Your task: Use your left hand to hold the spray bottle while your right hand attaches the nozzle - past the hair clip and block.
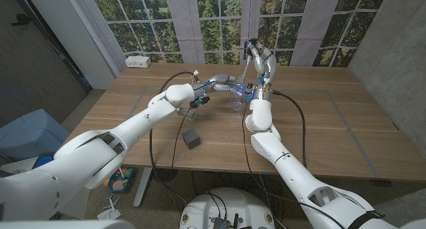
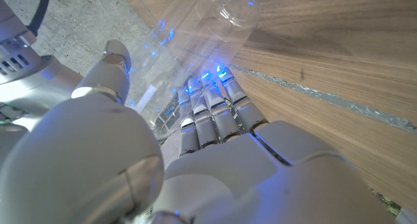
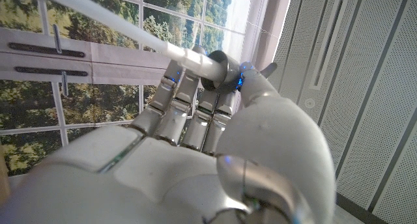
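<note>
My left hand [image 1: 225, 84] grips a clear spray bottle [image 1: 237, 99] on the table past the middle. In the left wrist view the fingers [image 2: 212, 110] wrap the bottle's see-through wall [image 2: 189, 55], and its closed base [image 2: 238, 12] points away over the wood. My right hand [image 1: 261, 61] is raised above and just behind the bottle, holding the nozzle [image 1: 251, 50]. The nozzle's thin white tube [image 1: 245, 72] hangs down towards the bottle. In the right wrist view the fingers [image 3: 186, 100] close on the nozzle's dark collar [image 3: 223, 71], with the white tube [image 3: 124, 23] sticking out.
A grey block [image 1: 192, 139] sits on the table nearer me, left of the middle. A small dark hair clip [image 1: 195, 104] lies under my left forearm. A white box [image 1: 138, 62] stands at the far left corner. Black cables [image 1: 303, 126] run along both arms.
</note>
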Motion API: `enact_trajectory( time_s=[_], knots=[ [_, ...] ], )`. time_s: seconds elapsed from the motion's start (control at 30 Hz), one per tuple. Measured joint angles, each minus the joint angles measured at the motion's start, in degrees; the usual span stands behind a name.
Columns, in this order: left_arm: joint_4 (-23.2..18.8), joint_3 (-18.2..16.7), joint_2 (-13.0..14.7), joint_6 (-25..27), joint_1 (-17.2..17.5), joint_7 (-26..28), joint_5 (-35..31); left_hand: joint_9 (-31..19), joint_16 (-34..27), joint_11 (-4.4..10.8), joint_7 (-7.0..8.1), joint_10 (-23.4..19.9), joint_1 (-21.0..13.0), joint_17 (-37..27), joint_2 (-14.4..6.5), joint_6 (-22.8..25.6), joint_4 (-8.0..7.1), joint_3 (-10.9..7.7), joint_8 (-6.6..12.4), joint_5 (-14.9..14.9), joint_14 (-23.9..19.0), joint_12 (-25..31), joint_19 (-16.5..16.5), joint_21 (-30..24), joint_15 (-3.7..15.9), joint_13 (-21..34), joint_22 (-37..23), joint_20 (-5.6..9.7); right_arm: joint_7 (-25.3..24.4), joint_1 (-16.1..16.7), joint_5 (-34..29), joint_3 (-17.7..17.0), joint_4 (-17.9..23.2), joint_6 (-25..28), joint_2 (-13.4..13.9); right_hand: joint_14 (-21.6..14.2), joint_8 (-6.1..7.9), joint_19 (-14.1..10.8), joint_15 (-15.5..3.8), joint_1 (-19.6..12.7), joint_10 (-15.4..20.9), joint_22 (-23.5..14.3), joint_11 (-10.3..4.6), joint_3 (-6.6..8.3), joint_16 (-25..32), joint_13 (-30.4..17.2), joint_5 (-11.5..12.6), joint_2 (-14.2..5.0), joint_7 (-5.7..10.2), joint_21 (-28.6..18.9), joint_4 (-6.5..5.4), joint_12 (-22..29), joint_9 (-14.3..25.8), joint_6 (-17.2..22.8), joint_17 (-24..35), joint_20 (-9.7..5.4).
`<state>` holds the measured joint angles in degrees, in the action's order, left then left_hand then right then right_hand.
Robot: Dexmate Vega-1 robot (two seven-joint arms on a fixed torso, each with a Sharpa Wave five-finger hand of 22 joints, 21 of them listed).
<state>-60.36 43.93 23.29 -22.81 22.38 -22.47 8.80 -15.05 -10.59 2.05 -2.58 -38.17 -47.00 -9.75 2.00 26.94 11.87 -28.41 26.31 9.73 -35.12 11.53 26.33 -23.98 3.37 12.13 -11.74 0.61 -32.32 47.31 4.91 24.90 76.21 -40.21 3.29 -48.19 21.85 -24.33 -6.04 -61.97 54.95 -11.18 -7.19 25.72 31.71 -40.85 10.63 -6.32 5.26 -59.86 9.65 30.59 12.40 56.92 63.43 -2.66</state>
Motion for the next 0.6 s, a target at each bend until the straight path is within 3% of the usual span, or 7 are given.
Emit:
enact_trajectory(
  time_s=[0.6],
  knots=[
    [-4.6,-0.1,1.3,1.3,1.3,0.8,-0.4,0.0,0.0,0.0,0.0,0.0,0.0,0.0,0.0,0.0,0.0,0.0,0.25,-0.1,0.0,-0.1,0.0,0.0,0.0,0.0,0.3,0.0,-2.6,2.2,-3.1,0.8,1.5,1.5,1.7,0.0,0.22,0.6,0.02,1.1,0.0,0.0,0.0,0.8,-1.2,0.2,0.2,0.27,-0.01,-0.8,-0.18,-0.7,0.0,0.0,-0.6,-0.21]
  ],
)
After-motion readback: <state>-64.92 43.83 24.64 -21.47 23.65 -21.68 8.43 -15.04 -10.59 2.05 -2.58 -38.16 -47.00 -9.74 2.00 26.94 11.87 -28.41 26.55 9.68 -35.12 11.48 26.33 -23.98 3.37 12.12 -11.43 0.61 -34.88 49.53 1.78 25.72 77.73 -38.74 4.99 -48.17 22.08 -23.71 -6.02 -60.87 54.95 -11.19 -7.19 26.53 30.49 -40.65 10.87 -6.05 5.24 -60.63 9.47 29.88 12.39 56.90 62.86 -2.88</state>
